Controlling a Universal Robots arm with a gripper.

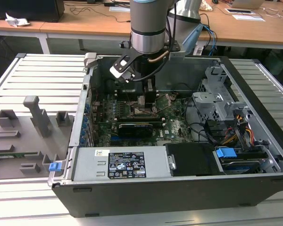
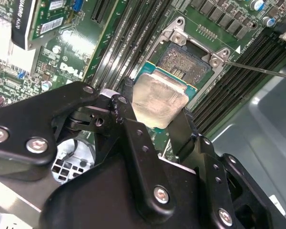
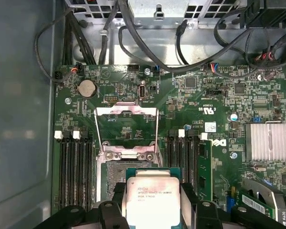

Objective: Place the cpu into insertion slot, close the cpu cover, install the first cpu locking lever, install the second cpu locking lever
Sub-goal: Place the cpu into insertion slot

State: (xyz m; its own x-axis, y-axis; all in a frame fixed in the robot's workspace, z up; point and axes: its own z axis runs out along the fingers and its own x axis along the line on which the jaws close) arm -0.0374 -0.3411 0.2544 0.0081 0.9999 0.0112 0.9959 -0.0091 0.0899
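Note:
My gripper (image 2: 155, 102) is shut on the cpu (image 2: 159, 98), a flat square chip with a silvery top, one black finger (image 2: 128, 93) on each side. The chip hangs just over the insertion slot (image 2: 188, 62), a dark square socket with a silver rim, and covers its near part. In the first wrist view the cpu (image 3: 152, 198) overlaps the insertion slot (image 3: 113, 179), and the cpu cover (image 3: 126, 110) stands swung open beyond it. A thin lever rod (image 2: 257, 69) sticks out beside the socket. In the exterior view the gripper (image 1: 147, 101) reaches down into the case above the socket (image 1: 142, 112).
The green motherboard (image 1: 174, 125) lies inside an open black computer case (image 1: 179, 193). Long memory slots (image 3: 76, 167) flank the socket. A black graphics card (image 1: 137, 128), a power supply (image 1: 118, 162), drive bays (image 1: 221, 106) and loose cables (image 3: 148, 43) surround the work area.

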